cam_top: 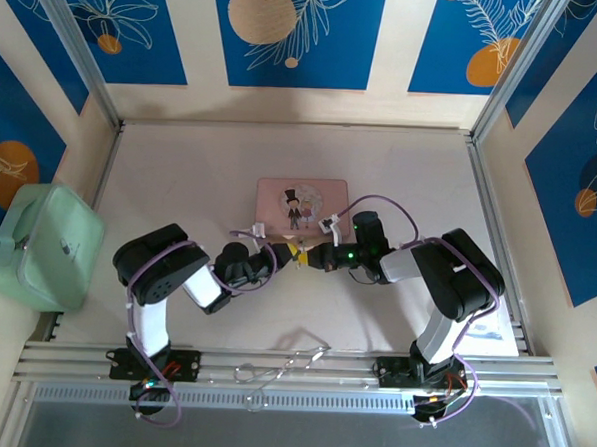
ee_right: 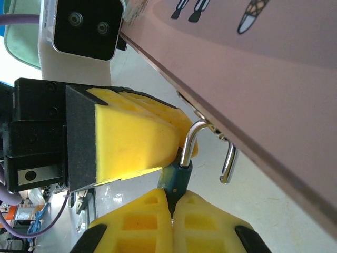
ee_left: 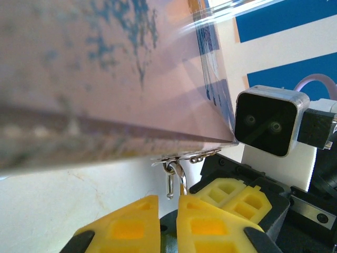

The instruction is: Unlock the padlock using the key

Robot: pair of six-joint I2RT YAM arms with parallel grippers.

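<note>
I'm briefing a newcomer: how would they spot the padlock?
Start at the pink rectangular tin mid-table. At its near edge, the left gripper pinches a tiny blue-bodied padlock. Only it has a silvery shackle, hooked through the tin's clasp.

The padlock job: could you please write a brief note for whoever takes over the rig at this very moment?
Right hand: shut, most likely on the key, at the bottom of the padlock, held at the front edge of the pink tin.
Left hand: fingers closed on the blue body of the padlock; I can't see a key in them.
Padlock: its metal loop is sprung open, one end hanging free of the body; it seems hooked through the tin's clasp.
Done: the lock looks unlocked.
Left: confirm that.
</note>
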